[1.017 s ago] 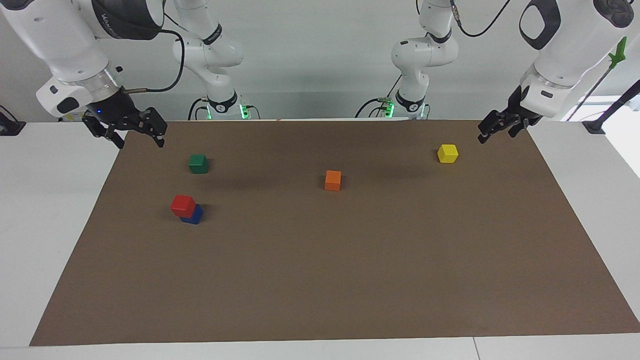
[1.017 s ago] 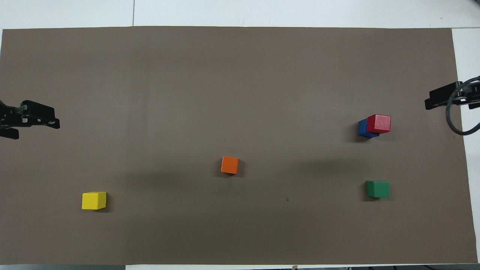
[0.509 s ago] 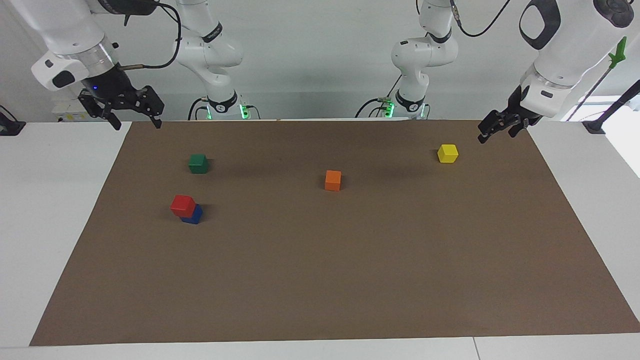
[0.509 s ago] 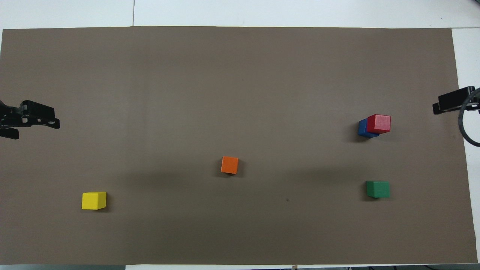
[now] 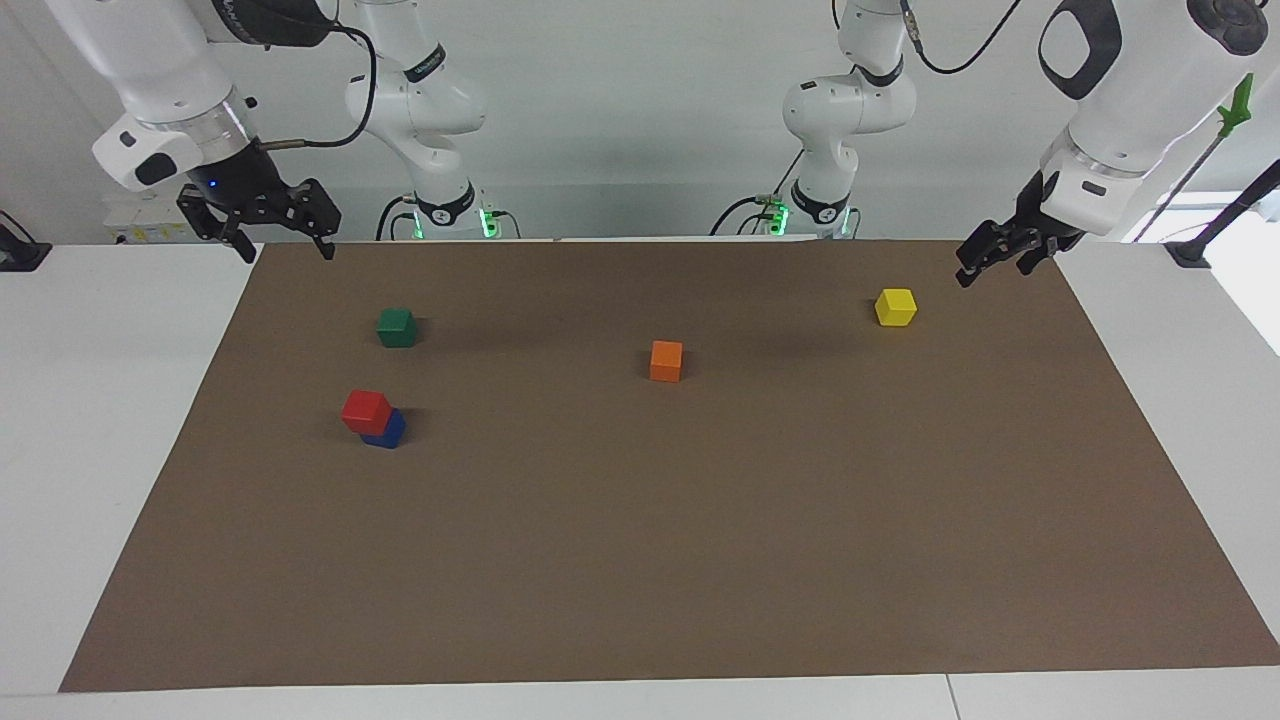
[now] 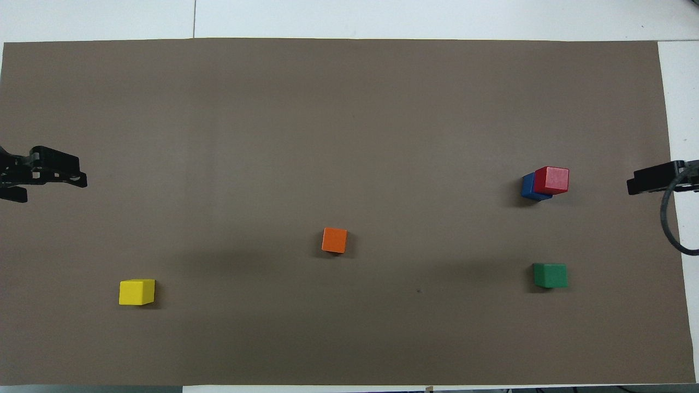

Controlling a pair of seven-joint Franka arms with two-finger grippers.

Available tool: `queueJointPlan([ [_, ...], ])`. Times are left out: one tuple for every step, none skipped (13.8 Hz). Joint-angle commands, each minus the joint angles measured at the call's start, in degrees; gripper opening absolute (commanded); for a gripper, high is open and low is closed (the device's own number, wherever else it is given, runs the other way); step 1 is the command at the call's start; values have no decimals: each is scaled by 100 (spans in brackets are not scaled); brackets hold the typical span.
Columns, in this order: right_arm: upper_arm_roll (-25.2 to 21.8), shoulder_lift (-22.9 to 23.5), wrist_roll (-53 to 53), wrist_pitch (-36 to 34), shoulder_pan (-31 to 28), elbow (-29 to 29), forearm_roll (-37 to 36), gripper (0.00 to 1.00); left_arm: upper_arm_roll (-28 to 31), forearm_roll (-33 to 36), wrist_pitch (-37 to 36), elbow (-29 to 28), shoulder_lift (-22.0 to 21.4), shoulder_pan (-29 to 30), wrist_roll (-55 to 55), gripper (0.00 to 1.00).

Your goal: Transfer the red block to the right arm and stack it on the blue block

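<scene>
Red block (image 5: 366, 410) sits on blue block (image 5: 388, 430), slightly offset, well clear of the right gripper (image 5: 280, 243), which hangs open and empty over the mat's (image 5: 700, 560) edge. Left gripper (image 5: 990, 262) open, empty, near the yellow cube (image 5: 895, 306). Matte, sharp-edged cubes.

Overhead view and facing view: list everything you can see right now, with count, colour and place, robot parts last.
red block: 1, bright red, stacked on the blue block, toward the right arm's end of the table
blue block: 1, deep blue, under the red block, partly covered by it
green block: 1, green, nearer to the robots than the stack
orange block: 1, orange, mid-mat
yellow block: 1, yellow, toward the left arm's end
mat: 1, brown, covering most of the white table
right gripper: 1, black, open, empty, raised over the mat's edge near the robots
left gripper: 1, black, open, empty, raised over the mat's edge beside the yellow block
</scene>
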Motion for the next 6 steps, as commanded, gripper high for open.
queueJointPlan([
  [43, -167, -101, 136, -55, -205, -164, 100, 43, -69, 68, -182, -157, -11, 43, 100],
  [43, -167, -101, 136, -64, -205, -165, 100, 43, -69, 68, -182, -157, -11, 43, 100],
  [43, -167, -109, 136, -73, -205, -165, 100, 43, -69, 59, -182, -157, -11, 43, 100],
  [43, -158, -110, 136, -73, -196, -165, 100, 43, -69, 59, -182, -157, -11, 43, 100],
  [43, -158, -92, 145, -73, -187, -165, 100, 43, -69, 67, -182, -157, -11, 43, 100],
  [43, -158, -92, 145, -73, -179, -165, 100, 43, -69, 59, -182, -157, -11, 43, 100],
])
